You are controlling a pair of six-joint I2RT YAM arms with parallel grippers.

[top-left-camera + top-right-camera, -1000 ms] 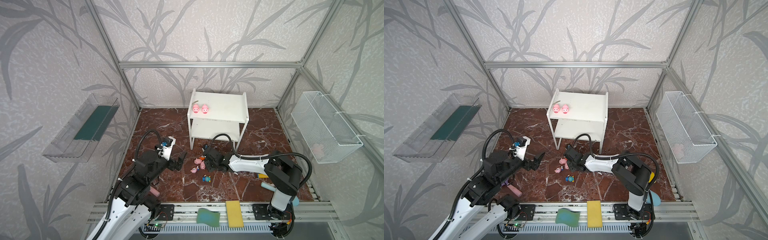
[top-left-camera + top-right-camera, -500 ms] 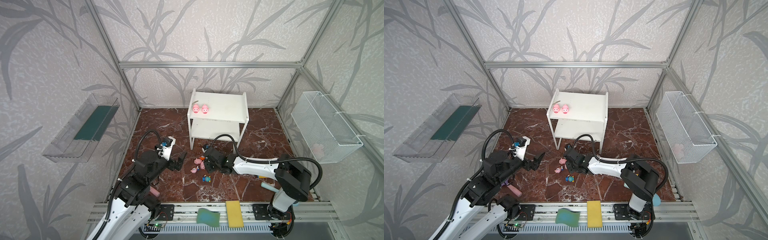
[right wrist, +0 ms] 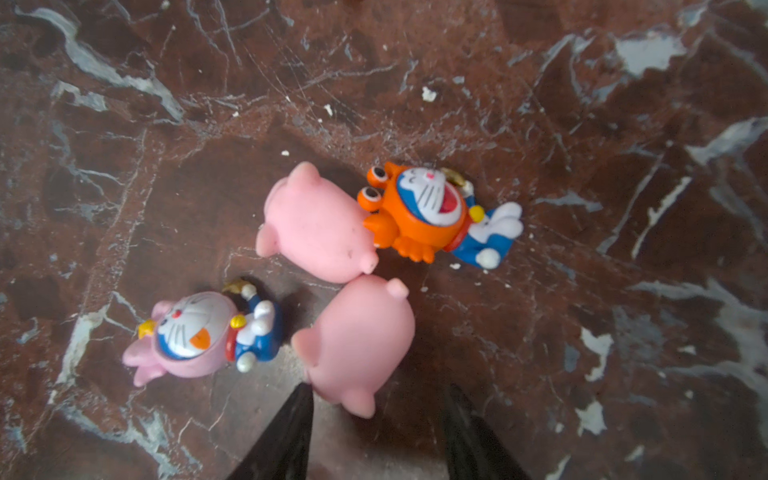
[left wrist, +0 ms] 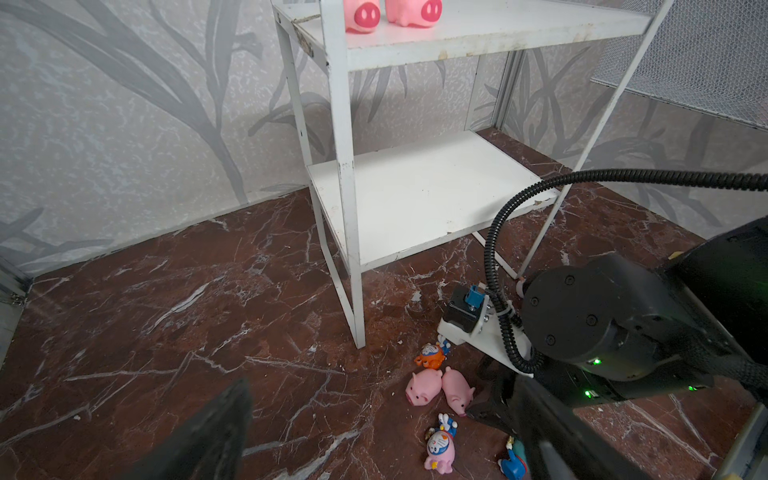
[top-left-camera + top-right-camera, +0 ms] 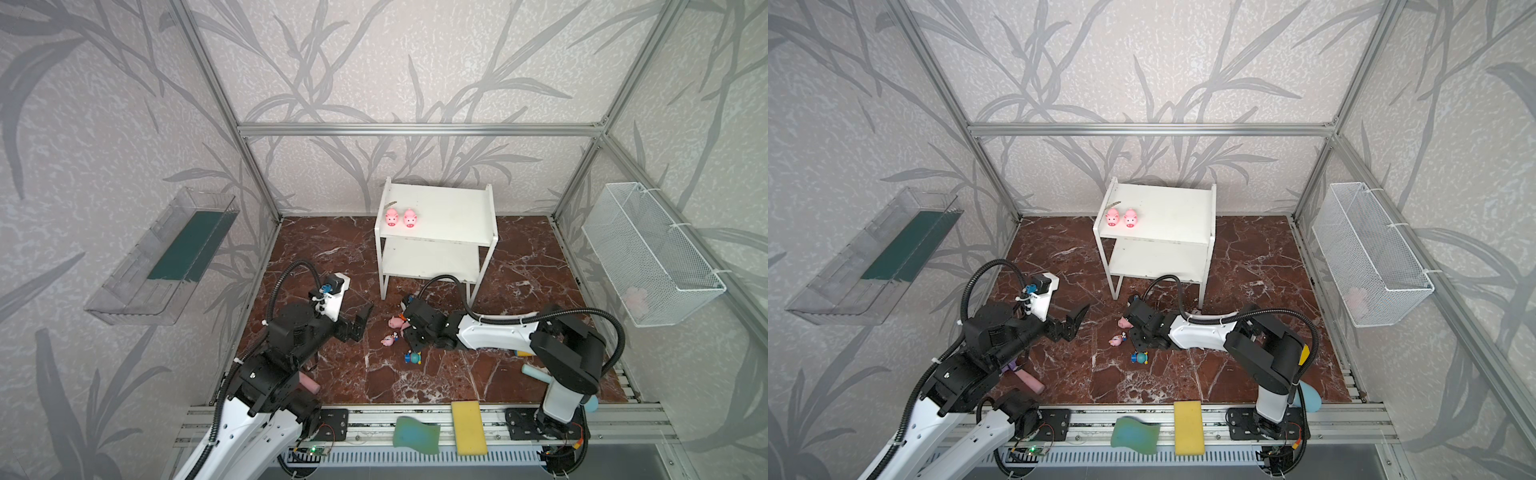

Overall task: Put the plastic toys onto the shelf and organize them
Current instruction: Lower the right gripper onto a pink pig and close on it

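Observation:
The white shelf [image 5: 451, 210] [image 5: 1173, 208] stands at the back with two pink pigs [image 5: 391, 217] [image 5: 1111, 217] on its top board. On the floor before it lie two more pigs [image 3: 316, 232] [image 3: 357, 340] [image 4: 424, 384], an orange figurine [image 3: 424, 212], a pink figurine [image 3: 195, 328] [image 5: 388, 340] and a teal-blue figurine [image 5: 413, 357]. My right gripper [image 3: 378, 399] [image 5: 409, 328] is low and open, its fingertips either side of the nearer pig's head. Hovering open to the left of the toys, my left gripper [image 5: 361, 320] [image 4: 374, 436] holds nothing.
A green sponge [image 5: 415, 432] and a yellow sponge [image 5: 468, 422] lie on the front rail. A wire basket [image 5: 648, 253] hangs on the right wall, a clear tray [image 5: 166, 257] on the left. A pink item [image 5: 309, 384] lies by the left arm.
The right gripper's jaws have spread wider by the floor pigs, and its arm has shifted a little. The left arm has not moved.

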